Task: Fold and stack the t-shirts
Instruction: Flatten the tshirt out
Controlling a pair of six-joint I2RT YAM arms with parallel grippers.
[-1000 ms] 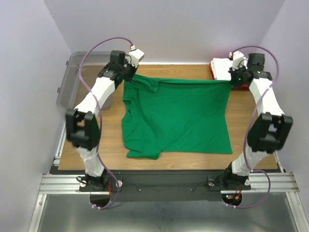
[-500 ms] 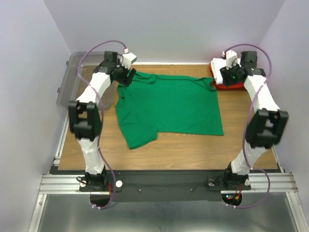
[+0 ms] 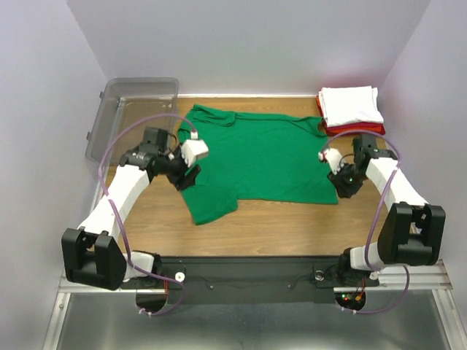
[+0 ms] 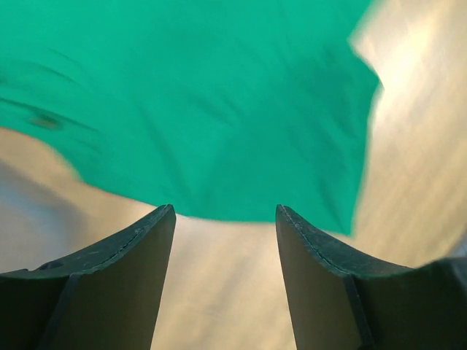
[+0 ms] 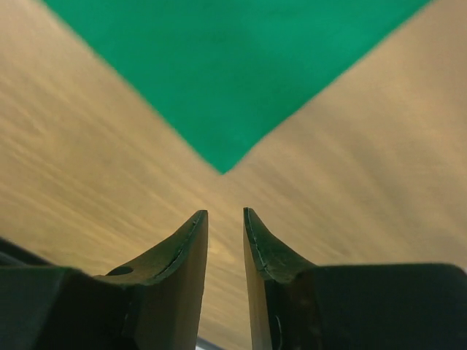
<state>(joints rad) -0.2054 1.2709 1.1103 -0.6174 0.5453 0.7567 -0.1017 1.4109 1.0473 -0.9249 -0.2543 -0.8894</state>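
Left gripper (image 4: 225, 210) gapes, right gripper (image 5: 225, 211) barely parted and empty — bright green cotton t-shirt (image 3: 263, 157) just ahead of both; only overhead shows folded white t-shirt (image 3: 352, 104).

This looks like a robotics lab test cell rather than a home or shop. A small wooden table (image 3: 292, 219) is boxed in by bare pale walls (image 3: 241, 44). Two robot arms, left arm (image 3: 124, 186) and right arm (image 3: 390, 179), are bolted to an aluminium rail (image 3: 91, 275), with sheet metal (image 3: 248, 324) below.
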